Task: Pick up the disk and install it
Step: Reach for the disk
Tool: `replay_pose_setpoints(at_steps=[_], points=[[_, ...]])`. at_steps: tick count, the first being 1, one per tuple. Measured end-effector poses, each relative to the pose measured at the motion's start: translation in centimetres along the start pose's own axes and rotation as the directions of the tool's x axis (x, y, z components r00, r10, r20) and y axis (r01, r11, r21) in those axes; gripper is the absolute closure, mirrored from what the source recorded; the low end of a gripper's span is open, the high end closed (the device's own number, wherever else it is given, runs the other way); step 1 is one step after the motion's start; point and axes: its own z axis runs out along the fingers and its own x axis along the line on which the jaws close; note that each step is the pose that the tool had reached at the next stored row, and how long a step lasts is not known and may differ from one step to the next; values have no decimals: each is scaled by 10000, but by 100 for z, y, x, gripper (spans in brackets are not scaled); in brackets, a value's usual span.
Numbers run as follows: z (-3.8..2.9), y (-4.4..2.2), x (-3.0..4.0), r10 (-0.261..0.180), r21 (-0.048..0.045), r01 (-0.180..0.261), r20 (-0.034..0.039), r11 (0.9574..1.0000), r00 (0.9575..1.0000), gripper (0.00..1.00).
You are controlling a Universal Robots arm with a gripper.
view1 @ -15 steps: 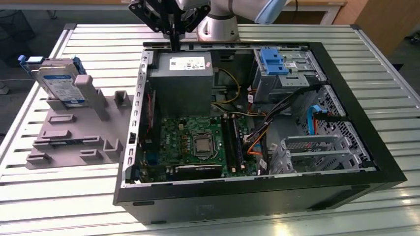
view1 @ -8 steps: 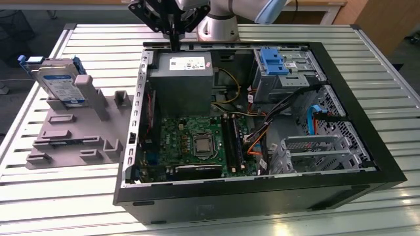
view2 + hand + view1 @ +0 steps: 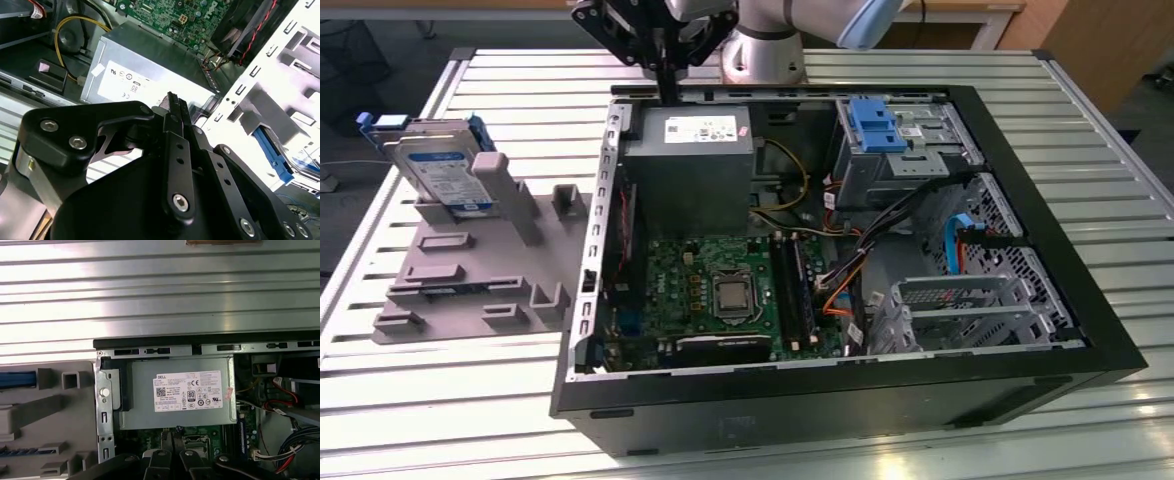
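Tabletop stand (image 3: 478,282) holds the disk (image 3: 440,172) on edge in the exterior view.

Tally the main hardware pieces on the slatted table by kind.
Disk, silver rectangular hard drive in blue carrier: 1
Empty blue plastic bracket: 1
Grey metal power-supply box: 1
Open black computer case: 1
Grey plastic fixture stand: 1
Total: 5
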Motion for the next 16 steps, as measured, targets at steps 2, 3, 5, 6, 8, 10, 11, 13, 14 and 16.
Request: replay_pose_setpoints(at_steps=[2,3,5,6,8,10,11,13,14,16], points=[[1,-2,28,0,0,0,0,10000,10000,85],[1,-3,41,0,0,0,0,10000,10000,85],[2,-4,59,1,-1,-1,0,10000,10000,85],[3,-4,66,0,-1,0,1,10000,10000,85],[3,-4,78,1,0,-1,-1,10000,10000,85],[4,-4,89,1,0,-1,-1,10000,10000,86],[4,-5,99,1,1,-1,-1,10000,10000,86],[4,-4,123,1,0,-1,0,10000,10000,89],[4,-3,136,1,0,-1,-1,10000,10000,89],[5,-2,161,1,-1,-1,1,10000,10000,89]])
